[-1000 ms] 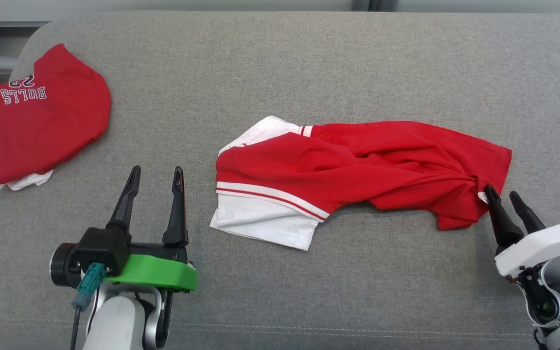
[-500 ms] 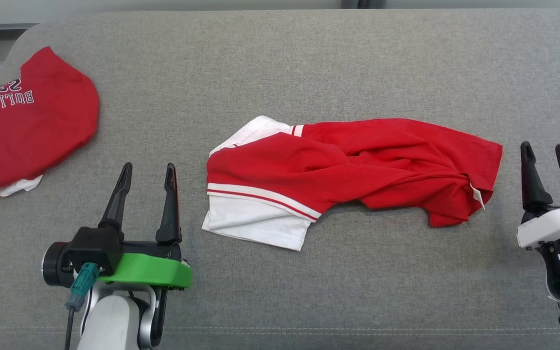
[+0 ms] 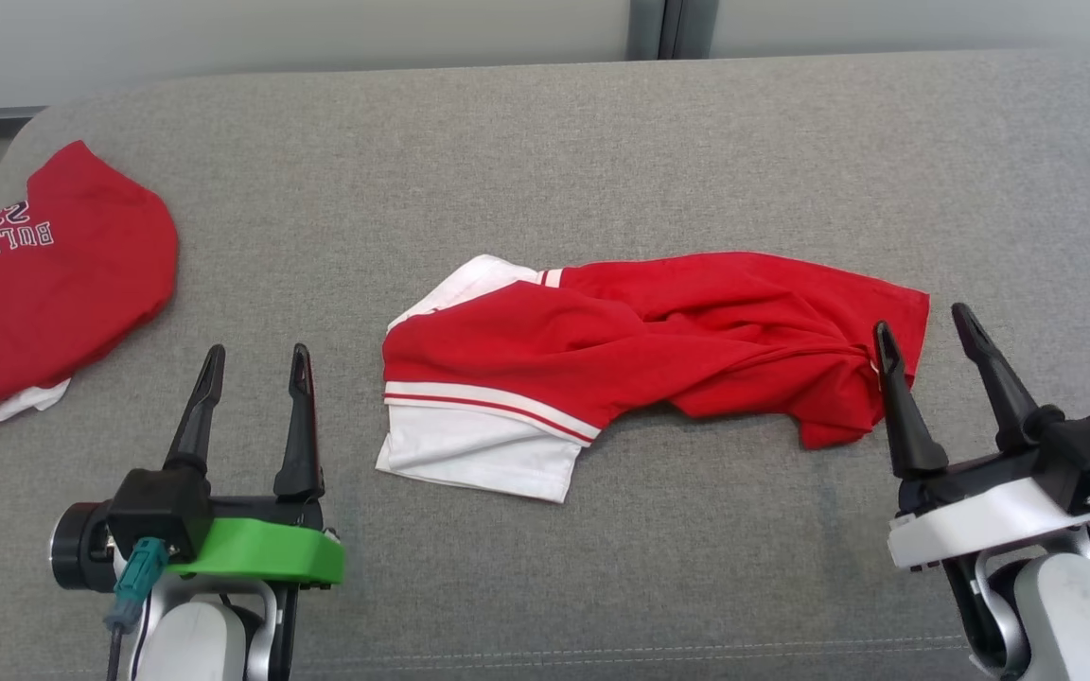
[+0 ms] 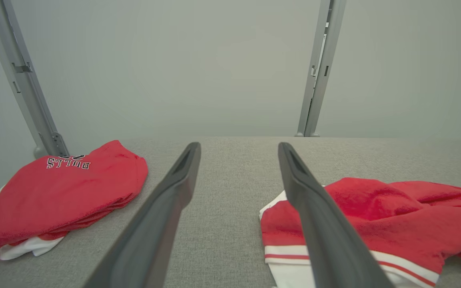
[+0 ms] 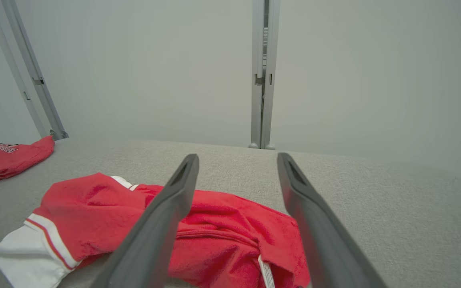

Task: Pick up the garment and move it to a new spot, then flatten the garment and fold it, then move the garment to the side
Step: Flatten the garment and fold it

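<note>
Head view: left pincer (image 3: 257, 352) and right pincer (image 3: 922, 320) are both spread wide and empty. They flank the garment (image 3: 659, 331), which lies crumpled mid-table (image 3: 545, 142), red with white striped trim. The right pincer's inner finger overlaps the hem; contact unclear. Likely staged for flattening. A folded red shirt (image 3: 43, 284) sits at the far left edge, probably set aside. It reads "BULLS" upside down, with digits that may be 23.

Left wrist view: fingers (image 4: 166, 208) apart, garment to the right, folded shirt to the left, "BULLS" inverted.

Right wrist view: fingers (image 5: 162, 224) apart over the garment's hem end. White tag (image 5: 264, 276), print unreadable.
</note>
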`<state>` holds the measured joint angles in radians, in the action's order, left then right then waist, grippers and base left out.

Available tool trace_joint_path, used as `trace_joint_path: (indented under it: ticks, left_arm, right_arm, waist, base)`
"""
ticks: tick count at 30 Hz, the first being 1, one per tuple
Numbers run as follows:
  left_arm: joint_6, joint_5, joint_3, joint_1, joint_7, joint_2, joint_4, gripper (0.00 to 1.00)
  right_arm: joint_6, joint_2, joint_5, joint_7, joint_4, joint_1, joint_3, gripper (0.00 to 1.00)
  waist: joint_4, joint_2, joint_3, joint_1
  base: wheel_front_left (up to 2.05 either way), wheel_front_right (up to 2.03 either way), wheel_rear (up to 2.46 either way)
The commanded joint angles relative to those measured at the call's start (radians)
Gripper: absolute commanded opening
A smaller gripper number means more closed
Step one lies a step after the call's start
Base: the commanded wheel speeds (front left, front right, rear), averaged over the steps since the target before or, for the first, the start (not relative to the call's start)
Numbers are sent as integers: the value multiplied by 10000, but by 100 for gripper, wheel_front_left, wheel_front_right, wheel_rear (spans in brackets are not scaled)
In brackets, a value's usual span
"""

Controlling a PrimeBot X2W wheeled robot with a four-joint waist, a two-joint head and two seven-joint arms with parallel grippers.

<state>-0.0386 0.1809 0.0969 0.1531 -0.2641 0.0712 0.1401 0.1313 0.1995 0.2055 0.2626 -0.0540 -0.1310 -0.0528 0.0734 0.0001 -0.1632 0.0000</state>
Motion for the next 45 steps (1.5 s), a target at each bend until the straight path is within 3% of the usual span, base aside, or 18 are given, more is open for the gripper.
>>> trace_joint_path:
  ticks: [1,19,29,36,45]
  left_arm:
    - [21,-62,-71,-145,-4,94,3,100]
    - [140,114,-101,-1060,137,391,-53,100]
    - [220,171,-51,-1126,213,466,-190,100]
    - [254,185,123,-1076,210,403,-268,100]
    - [221,204,345,-566,160,316,-265,100]
  right_arm:
    - [-11,-96,-165,25,121,260,-62,100]
    - [-11,-964,-789,-289,672,2009,-423,100]
    - [-11,-1017,-612,-389,791,1884,-409,100]
    - [-11,-585,-438,-681,-118,1748,-22,100]
    - [-11,231,-778,-602,-2206,858,-445,100]
  waist:
    - [-121,-1,184,0]
    - [-377,-1,1051,0]
    - [-363,-1,1031,0]
    - [-162,-1,811,0]
    - [-64,-1,87,0]
  base:
    - [0,0,0]
    - [0,0,0]
    - [0,0,0]
    - [0,0,0]
    - [0,0,0]
